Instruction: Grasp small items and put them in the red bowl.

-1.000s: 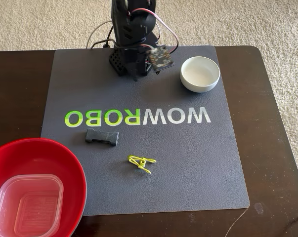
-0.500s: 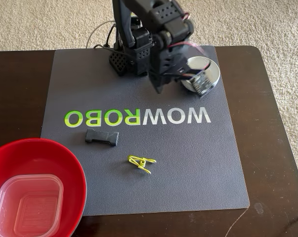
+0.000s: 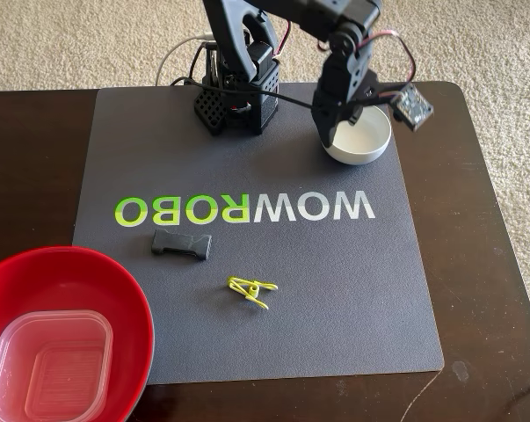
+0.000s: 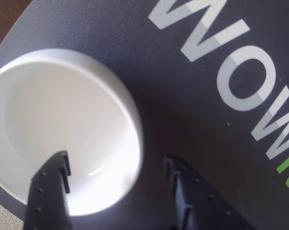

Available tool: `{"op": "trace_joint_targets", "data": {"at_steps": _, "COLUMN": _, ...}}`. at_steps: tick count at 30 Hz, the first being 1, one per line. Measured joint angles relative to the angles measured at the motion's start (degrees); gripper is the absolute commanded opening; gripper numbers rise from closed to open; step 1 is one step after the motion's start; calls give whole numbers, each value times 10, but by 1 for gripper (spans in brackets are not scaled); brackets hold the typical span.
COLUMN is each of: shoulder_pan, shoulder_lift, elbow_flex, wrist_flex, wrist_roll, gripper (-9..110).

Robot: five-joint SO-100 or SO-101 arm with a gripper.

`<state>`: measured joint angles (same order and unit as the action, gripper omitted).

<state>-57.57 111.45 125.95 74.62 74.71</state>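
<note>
Gripper (image 4: 115, 165) has swung over white bowl's (image 4: 48, 120) rim — seemingly straddling it.

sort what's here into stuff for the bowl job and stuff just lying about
For the job:
- red bowl, tub already in it
- white bowl, gripper open, jaws astride its rim

Just there:
- buckle
- clip
- mat
- table
- carpet

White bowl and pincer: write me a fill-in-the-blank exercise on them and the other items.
1. The pincer straddles the rim of the ____ bowl.
2. The clear tub lies inside the ____ bowl.
3. The yellow-green clip and black buckle lie on the ____ mat.

Missing words: white; red; grey
</note>
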Motion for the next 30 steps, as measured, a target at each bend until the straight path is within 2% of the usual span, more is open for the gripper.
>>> {"op": "trace_joint_targets", "data": {"at_steps": 5, "shoulder_pan": 33, "shoulder_lift": -76, "elbow_flex": 0, "wrist_flex": -44, "wrist_roll": -3, "gripper": 22}}
{"op": "trace_joint_targets", "data": {"at_steps": 13, "shoulder_pan": 28, "shoulder_lift": -137, "elbow_flex": -5, "wrist_flex": -88, "wrist_roll": -31, "gripper": 0}}
{"op": "trace_joint_targets", "data": {"at_steps": 22, "shoulder_pan": 31, "shoulder_lift": -151, "elbow_flex": -10, "wrist_flex": -100, "wrist_roll": -79, "gripper": 0}}
{"op": "trace_joint_targets", "data": {"at_steps": 30, "shoulder_pan": 199, "shoulder_lift": -97, "elbow_flex": -43, "wrist_flex": -103, "wrist_roll": -165, "gripper": 0}}
